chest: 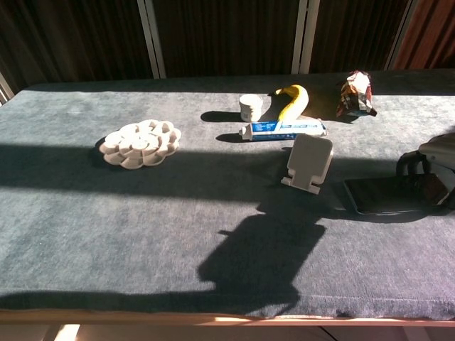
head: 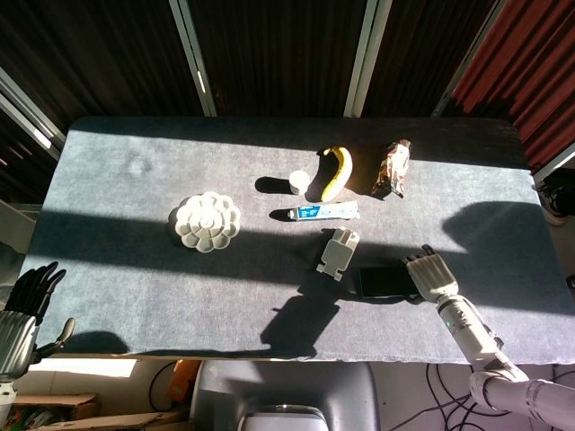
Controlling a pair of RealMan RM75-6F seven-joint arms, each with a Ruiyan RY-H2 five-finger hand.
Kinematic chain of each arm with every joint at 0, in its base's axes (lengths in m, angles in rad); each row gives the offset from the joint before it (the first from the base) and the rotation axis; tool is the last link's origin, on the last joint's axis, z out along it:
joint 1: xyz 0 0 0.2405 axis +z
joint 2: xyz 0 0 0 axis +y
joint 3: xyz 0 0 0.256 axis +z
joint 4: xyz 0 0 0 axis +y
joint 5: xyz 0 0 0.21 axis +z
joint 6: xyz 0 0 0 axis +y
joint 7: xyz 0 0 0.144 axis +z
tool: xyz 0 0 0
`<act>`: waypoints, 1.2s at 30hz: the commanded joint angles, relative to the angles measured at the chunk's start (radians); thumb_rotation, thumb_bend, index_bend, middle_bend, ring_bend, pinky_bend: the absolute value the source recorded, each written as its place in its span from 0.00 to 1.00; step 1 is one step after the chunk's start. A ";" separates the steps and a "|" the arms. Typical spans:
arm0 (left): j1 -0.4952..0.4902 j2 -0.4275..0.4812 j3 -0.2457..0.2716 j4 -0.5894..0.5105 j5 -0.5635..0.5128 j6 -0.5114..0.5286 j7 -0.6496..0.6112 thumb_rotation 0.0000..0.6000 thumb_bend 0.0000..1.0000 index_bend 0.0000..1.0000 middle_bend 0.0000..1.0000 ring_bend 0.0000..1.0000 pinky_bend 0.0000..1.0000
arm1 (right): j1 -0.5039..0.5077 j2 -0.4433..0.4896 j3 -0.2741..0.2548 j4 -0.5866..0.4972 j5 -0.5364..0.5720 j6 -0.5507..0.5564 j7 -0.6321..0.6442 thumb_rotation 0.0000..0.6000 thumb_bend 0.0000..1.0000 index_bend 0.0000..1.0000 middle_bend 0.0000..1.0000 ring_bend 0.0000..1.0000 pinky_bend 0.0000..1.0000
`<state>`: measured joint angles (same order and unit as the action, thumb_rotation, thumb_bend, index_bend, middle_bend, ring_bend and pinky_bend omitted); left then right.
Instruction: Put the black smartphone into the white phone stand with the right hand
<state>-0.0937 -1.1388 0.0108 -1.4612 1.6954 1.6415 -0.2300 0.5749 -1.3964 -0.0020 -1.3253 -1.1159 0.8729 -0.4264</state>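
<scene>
Grey felt table, sunlit bands, dark slatted wall behind

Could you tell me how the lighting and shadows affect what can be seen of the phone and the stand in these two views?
Head view: hard sunlight bands cross the table; the black smartphone lies in shadow beside the right hand, its edges hard to separate. Chest view: the white phone stand is shaded but crisp, a large dark shadow spreading in front of it.

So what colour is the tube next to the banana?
The tube is white with blue print, clearest in the chest view.
</scene>
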 commanded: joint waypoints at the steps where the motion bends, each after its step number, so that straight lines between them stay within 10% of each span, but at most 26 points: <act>1: 0.000 0.000 0.000 0.001 0.001 0.000 -0.001 1.00 0.41 0.00 0.00 0.00 0.00 | -0.003 -0.010 0.003 0.010 -0.005 0.011 -0.005 1.00 0.36 0.98 0.69 0.41 0.25; 20: -0.008 0.003 0.007 0.005 0.011 -0.007 -0.018 1.00 0.41 0.00 0.00 0.00 0.00 | -0.046 -0.105 -0.005 0.194 -0.224 0.255 -0.066 1.00 0.36 1.00 0.72 0.47 0.33; 36: -0.015 0.000 0.015 0.004 0.029 -0.012 -0.018 1.00 0.41 0.00 0.00 0.00 0.00 | -0.019 0.011 -0.036 0.198 -0.490 0.468 -0.447 1.00 0.35 1.00 0.72 0.48 0.35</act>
<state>-0.1083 -1.1386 0.0260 -1.4571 1.7240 1.6300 -0.2479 0.5299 -1.4310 -0.0307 -1.1148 -1.5208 1.2889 -0.7769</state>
